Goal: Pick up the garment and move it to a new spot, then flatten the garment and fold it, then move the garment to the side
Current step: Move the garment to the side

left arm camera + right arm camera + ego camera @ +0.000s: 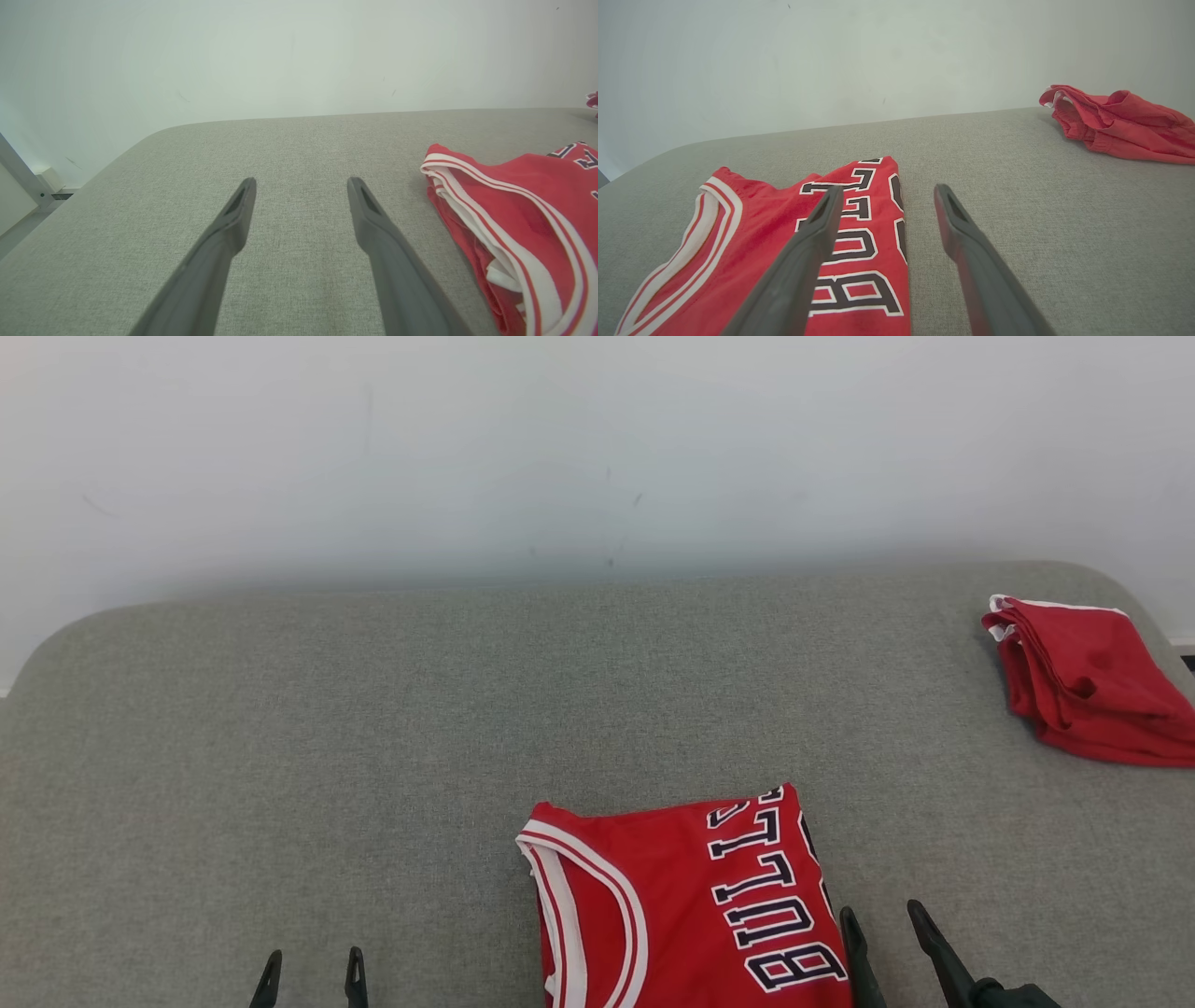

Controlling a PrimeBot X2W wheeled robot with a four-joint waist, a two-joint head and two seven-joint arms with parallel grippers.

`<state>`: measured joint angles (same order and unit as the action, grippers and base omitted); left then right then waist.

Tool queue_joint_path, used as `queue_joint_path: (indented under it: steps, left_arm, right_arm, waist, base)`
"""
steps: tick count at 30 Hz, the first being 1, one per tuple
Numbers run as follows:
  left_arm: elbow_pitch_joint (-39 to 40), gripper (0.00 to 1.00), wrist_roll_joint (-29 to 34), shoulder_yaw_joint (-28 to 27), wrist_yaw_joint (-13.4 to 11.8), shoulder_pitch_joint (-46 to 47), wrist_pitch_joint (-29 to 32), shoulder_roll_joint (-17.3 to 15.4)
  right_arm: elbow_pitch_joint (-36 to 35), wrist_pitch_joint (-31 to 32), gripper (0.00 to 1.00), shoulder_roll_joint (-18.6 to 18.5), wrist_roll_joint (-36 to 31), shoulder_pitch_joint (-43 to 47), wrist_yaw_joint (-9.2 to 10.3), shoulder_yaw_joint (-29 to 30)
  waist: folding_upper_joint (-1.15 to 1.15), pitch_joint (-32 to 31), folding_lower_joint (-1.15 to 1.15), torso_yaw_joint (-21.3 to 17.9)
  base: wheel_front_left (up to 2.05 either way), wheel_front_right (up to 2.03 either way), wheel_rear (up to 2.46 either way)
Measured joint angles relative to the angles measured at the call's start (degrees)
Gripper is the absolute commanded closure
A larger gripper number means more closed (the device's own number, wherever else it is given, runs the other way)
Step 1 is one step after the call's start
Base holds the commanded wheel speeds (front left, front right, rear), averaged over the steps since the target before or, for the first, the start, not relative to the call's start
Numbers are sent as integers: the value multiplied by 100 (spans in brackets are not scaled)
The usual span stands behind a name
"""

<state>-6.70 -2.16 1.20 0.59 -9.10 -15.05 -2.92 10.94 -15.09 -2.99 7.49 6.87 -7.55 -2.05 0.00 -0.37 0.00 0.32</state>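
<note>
A pale wall (597, 448) is running across the far side of the scene. In front of it a grey fabric-covered surface (373, 709) with rounded far corners is stretching from left to right.

The garment (672, 905), a red jersey with white-and-red trim and dark, white-edged lettering, is lying folded flat on the near part of that surface, a little right of the middle. Its trimmed opening is facing left and its lettering is running along its right edge. Its near end is passing out of the head view at the bottom.

A second red garment (1092, 681) is sitting in a loose, rumpled pile at the far right corner, well apart from the jersey.

The right gripper (881, 909) is hovering at the near right with its two dark fingers spread wide apart and gripping nothing. Its left finger is standing just beside the jersey's right edge, over the lettering in the right wrist view; whether it is touching the cloth cannot be told. Its right finger is standing over bare grey fabric.

The left gripper (315, 955) is hanging at the near left, fingers likewise spread and empty, over bare fabric, with the jersey's trimmed edge lying to its right.
</note>
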Motion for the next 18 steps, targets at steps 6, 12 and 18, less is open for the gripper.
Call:
queue_joint_path:
  steps: [6, 12, 18]
  left_arm:
    - [3, 0, -1, 14, 0, -4, 0, 0]
    - [8, 0, -1, 13, -1, -7, 0, 0]
    - [8, 0, -21, 19, -1, -8, 0, 0]
  right_arm:
    - [22, 0, 0, 1, 15, 0, 0, 2]
    - [33, 0, 0, 2, 15, 0, 0, 5]
    - [37, 0, 0, 2, 15, 1, 0, 9]
  waist:
    - [0, 0, 0, 3]
    - [0, -5, 0, 0]
    - [0, -17, 0, 6]
  base:
    - [0, 0, 0]
    - [0, 0, 0]
    - [0, 0, 0]
